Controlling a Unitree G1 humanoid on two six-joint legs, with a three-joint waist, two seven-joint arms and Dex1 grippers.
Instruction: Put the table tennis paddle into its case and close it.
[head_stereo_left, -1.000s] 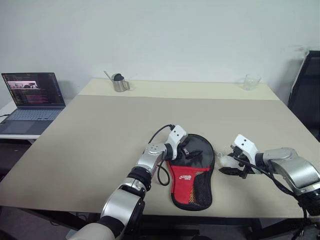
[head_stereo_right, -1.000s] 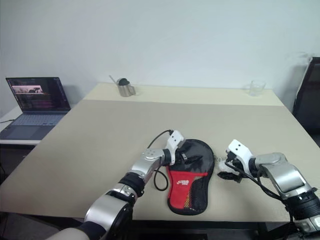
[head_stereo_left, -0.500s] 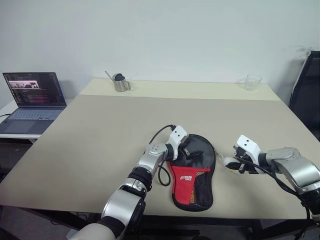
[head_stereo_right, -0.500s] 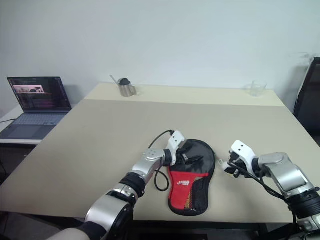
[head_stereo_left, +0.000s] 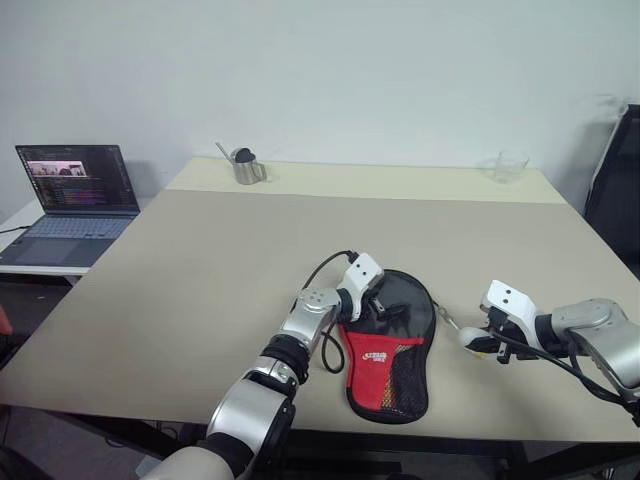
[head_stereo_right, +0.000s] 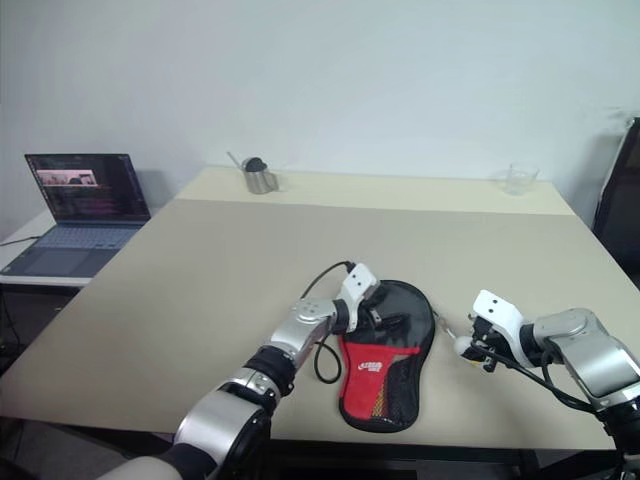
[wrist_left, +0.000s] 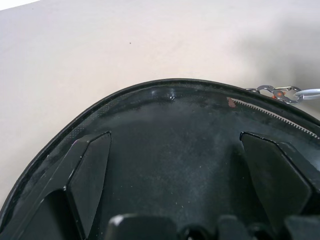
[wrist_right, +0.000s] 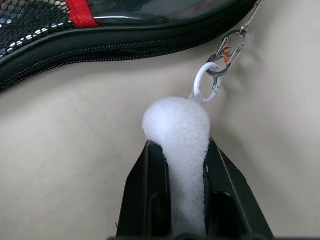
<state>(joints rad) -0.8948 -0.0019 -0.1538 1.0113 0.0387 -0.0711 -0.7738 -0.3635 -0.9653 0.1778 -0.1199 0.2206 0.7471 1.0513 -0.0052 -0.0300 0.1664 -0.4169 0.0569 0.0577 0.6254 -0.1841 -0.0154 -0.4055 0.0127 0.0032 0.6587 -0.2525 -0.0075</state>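
Both arms were silver-grey metal with rounded shells and black joint rings. A white block sat on each wrist, and a black cable looped from the left arm (head_stereo_left: 300, 335) beside its wrist. The right arm (head_stereo_left: 600, 335) carried thin black cables along its forearm. Each gripper ended in two black, flat, angular fingers (wrist_right: 150, 195).

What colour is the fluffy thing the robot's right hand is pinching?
White. The fluffy pull shows best in the right wrist view.

Case (head_stereo_left: 390, 345) – black fabric, mesh pocket; pull tab (wrist_right: 177, 125) – fluffy white; table (head_stereo_left: 200, 270) matt.
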